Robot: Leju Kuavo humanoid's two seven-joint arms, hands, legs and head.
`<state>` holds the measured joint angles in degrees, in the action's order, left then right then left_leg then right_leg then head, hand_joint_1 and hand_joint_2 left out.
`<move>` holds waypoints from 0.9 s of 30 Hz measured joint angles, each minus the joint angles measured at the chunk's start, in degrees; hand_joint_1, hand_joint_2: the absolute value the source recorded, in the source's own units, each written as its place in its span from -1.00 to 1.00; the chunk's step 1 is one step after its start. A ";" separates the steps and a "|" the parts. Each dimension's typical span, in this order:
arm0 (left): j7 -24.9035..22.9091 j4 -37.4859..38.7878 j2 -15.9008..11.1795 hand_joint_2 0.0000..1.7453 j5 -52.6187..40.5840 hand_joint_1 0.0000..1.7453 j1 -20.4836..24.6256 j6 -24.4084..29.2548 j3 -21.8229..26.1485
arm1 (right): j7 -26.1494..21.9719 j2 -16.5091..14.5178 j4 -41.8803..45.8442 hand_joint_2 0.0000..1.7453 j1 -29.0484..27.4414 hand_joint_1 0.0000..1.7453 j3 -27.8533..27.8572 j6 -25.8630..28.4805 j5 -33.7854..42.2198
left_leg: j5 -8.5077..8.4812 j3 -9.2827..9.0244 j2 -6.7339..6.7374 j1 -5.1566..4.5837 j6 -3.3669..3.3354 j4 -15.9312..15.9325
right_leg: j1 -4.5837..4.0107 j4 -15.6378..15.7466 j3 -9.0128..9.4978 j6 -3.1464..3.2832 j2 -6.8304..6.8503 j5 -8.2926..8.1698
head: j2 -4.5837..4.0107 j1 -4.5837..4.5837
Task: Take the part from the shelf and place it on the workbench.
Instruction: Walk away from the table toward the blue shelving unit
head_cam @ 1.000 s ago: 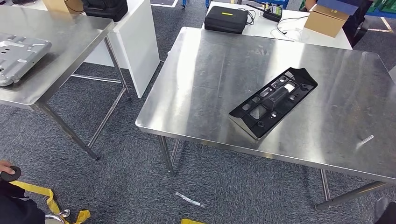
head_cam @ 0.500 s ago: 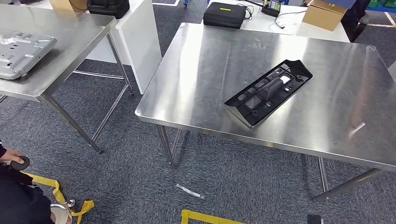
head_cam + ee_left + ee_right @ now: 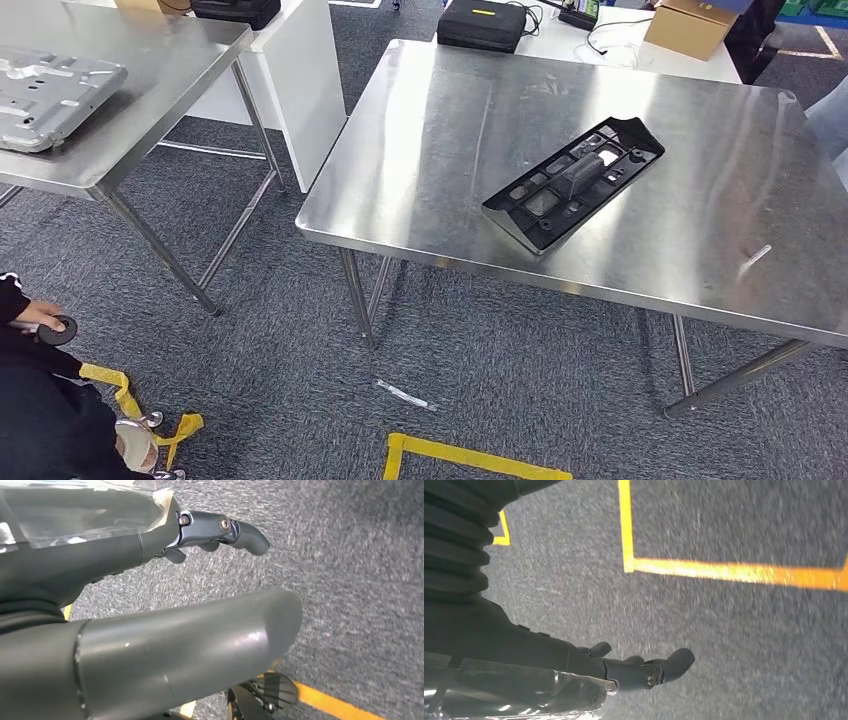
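Head view: I see the black plastic part [image 3: 575, 184] lying flat and diagonal on the steel tabletop [image 3: 440, 140], towards its near edge.
Left hand: my left hand [image 3: 150, 605] hangs over grey carpet [image 3: 360, 580], fingers [image 3: 225, 530] spread and holding nothing.
Right hand: my right hand [image 3: 589, 672] hangs over the carpet near a yellow floor line [image 3: 724, 570], fingers apart, nothing in it.
Part versus hands: neither hand touches the part; both hang low over the floor, well apart from it.
Side table: a grey metal plate [image 3: 50, 88] lies on the left tabletop [image 3: 160, 90].
Person: someone crouches at lower left, hand [image 3: 40, 316] on a black disc [image 3: 58, 329].
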<state>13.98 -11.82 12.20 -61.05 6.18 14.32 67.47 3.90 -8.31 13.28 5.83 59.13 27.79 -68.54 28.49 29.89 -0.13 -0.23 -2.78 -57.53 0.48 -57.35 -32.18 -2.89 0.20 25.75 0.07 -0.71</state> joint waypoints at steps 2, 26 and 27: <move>0.12 0.00 0.10 -1.00 -0.04 -1.00 0.09 0.19 -0.01 | -0.35 -0.43 -0.23 -1.00 -0.08 -1.00 -0.14 -0.05 -0.39 | -1.08 0.90 0.17 0.17 -1.03 0.34 | 0.05 -3.02 -1.75 0.03 -0.07 2.19 | 0.00 -0.19; 0.86 0.00 0.63 -1.00 -1.40 -1.00 0.25 1.92 -0.46 | 1.26 -0.67 -0.77 -1.00 -0.21 -1.00 -2.02 3.31 -2.36 | 1.34 0.51 -0.01 0.92 2.14 -2.78 | 0.14 0.30 0.62 1.82 0.11 0.38 | 0.00 0.07; 0.85 0.00 0.72 -1.00 -1.61 -1.00 0.31 1.95 -0.64 | 1.23 -0.67 -0.78 -1.00 -0.15 -1.00 -2.02 3.33 -2.25 | 1.01 -0.53 -0.05 0.75 1.85 -0.78 | 0.02 0.11 0.36 1.51 0.12 0.19 | 0.00 0.04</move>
<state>14.84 -11.82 12.91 -62.66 6.49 16.27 66.82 5.13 -8.97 12.50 5.67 57.11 31.12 -70.79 29.50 29.36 -0.18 0.52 -0.94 -58.31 0.50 -57.24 -31.82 -1.38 0.32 25.95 0.07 -0.67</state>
